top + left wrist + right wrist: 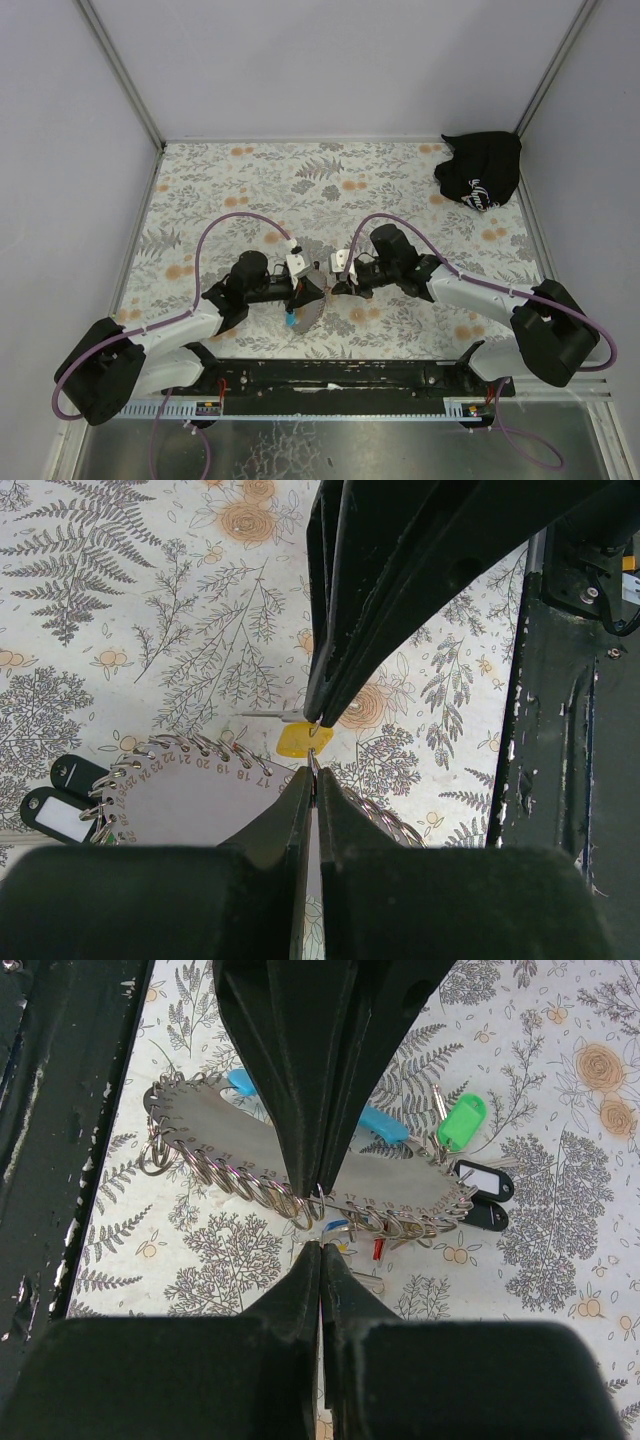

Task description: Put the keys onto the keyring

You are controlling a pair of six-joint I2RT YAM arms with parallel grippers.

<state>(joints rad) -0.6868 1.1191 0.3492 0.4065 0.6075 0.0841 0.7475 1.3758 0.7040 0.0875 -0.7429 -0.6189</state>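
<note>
The keyring is a grey metal plate [300, 1145] with numbered holes and many split rings round its edge; it also shows in the left wrist view [190, 805]. My left gripper [313, 765] is shut on one of these rings, and its fingers [300, 1110] come down from above in the right wrist view. My right gripper [320, 1245] is shut tip to tip against it, on a thin metal piece. A yellow key head [303, 740] sits between the two tips, its blade pointing left. A blue-marked key [336, 1226] hangs beside the right tips. In the top view both grippers [310, 290] [336, 287] meet at table centre.
Tags hang from the plate: blue [385, 1125], green [462, 1120], and black with white labels [485, 1180] [60, 810]. A red piece [378, 1248] hangs near the blue-marked key. A black cloth bag [480, 170] lies at the far right corner. The black base rail [550, 730] runs close by.
</note>
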